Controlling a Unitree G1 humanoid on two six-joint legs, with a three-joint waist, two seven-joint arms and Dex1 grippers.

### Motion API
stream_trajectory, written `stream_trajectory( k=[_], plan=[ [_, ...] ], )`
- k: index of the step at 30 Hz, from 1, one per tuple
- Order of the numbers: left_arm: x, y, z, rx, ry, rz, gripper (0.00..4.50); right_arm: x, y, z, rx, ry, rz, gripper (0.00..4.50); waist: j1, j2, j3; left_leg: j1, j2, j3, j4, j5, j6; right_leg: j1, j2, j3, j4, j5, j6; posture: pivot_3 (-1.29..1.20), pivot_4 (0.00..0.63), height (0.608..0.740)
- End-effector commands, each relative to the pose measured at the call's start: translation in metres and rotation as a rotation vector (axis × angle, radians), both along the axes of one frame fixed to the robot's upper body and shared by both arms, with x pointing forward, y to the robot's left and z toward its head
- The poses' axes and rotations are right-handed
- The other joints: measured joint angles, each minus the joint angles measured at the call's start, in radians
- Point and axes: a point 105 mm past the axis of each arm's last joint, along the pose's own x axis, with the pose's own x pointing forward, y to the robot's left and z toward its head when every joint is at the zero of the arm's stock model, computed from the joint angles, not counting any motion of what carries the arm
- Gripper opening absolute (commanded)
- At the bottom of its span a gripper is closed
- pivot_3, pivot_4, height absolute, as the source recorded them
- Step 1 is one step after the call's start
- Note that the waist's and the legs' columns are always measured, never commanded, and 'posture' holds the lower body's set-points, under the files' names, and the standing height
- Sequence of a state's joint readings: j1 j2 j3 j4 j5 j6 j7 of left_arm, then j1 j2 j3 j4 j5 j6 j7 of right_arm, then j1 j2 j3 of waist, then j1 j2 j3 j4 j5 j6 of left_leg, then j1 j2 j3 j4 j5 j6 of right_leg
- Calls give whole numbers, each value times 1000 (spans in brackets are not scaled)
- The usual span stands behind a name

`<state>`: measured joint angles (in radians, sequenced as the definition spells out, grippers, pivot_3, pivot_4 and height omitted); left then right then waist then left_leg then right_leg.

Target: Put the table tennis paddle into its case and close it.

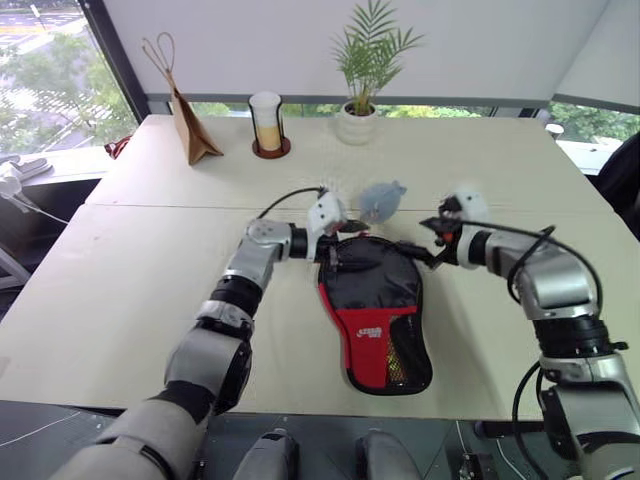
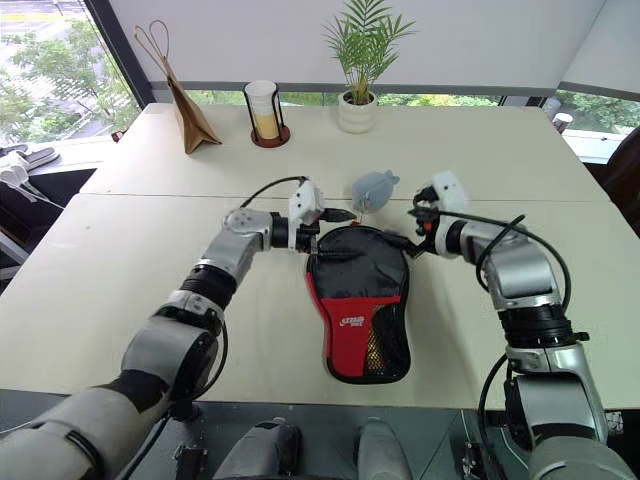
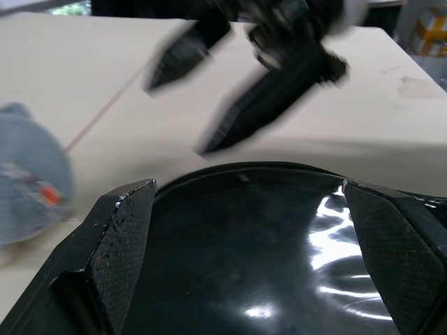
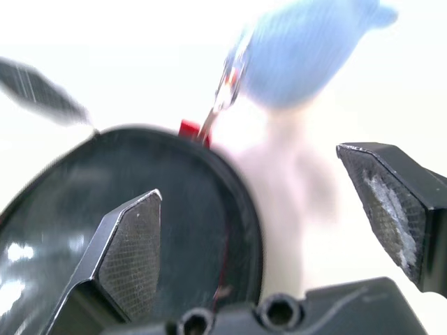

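Left eye view shows the case [image 1: 375, 320] lying flat on the table [image 1: 130, 290], its round black end toward the far side and its red panel and mesh pocket toward the near edge. The paddle cannot be made out apart from the case. The left gripper [image 1: 345, 225] hovers at the far left of the round end, its fingers [image 3: 122, 237] spread wide and holding nothing. The right gripper [image 1: 432, 238] sits at the far right of that end, its fingers [image 4: 129, 244] likewise wide apart and empty. The grey-blue charm [image 1: 381, 200] rests on the table just beyond the case, between the two grippers.
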<state>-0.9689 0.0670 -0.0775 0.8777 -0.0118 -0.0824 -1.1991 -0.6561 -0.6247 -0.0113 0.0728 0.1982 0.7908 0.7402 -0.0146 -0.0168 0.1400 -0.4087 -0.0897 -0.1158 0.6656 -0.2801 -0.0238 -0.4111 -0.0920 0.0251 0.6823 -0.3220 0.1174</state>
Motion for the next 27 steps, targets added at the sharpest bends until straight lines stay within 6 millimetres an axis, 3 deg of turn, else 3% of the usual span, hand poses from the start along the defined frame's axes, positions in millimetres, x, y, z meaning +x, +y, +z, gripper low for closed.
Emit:
stream_trajectory(
  k=[1,5,12,19,27],
  plan=[
    [-5,-9,-2,8,-44,-9,4402,10,-10,27,-1,-101,-79,4500,0,0,0,0,0,0,0,0,0,0,0,0,0,0,0,0,150,740],
    [-10,-10,-20,47,-33,3,4402,24,-8,37,13,-129,-124,4500,-2,0,0,0,0,1,0,0,0,0,0,0,0,0,0,0,150,740],
    [-14,-8,-50,98,0,72,4402,65,12,51,45,-169,-168,4500,-6,0,0,0,0,1,0,0,0,-1,-1,0,0,0,0,0,150,740],
    [-11,-7,-62,107,19,142,4402,90,33,43,93,-100,-177,4500,-4,0,0,1,-1,1,0,0,0,0,-2,0,1,0,0,0,150,740],
    [-9,-4,-69,105,37,181,4402,99,60,28,96,-65,-169,4500,-10,1,0,1,-1,1,0,0,0,0,-2,0,1,0,0,0,150,740]
  ],
)
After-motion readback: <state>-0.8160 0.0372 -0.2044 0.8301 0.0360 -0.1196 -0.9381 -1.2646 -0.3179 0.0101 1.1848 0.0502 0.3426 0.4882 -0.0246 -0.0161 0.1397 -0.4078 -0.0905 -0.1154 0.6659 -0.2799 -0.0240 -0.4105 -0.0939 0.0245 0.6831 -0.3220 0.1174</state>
